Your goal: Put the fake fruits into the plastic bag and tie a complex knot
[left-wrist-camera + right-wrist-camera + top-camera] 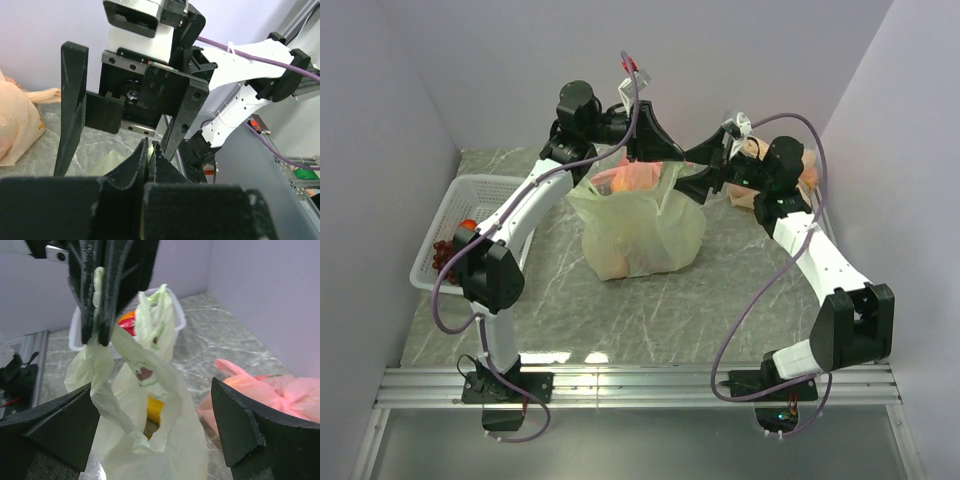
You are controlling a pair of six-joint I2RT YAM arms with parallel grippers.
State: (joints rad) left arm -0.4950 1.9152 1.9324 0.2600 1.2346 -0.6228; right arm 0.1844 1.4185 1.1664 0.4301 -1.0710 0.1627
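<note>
The pale-green plastic bag [640, 235] stands mid-table with fake fruits showing at its mouth [630, 178]. My left gripper [653, 150] is above the bag, shut on one bag handle. In the left wrist view [149, 145] a sliver of green plastic sits pinched between the fingers. My right gripper [698, 178] is open just right of the bag's top. In the right wrist view [154, 387] its jaws stand wide on either side of the bag [165, 455]. The other handle [155, 315] stands loose. A yellow fruit [155, 407] shows inside. No knot is visible.
A white basket [460, 215] at the left holds red fruits [448, 250] and an orange one [468, 224]. A pink knotted bag [807, 165] lies at the back middle and also shows in the right wrist view [265, 390]. Walls close in on the left, back and right.
</note>
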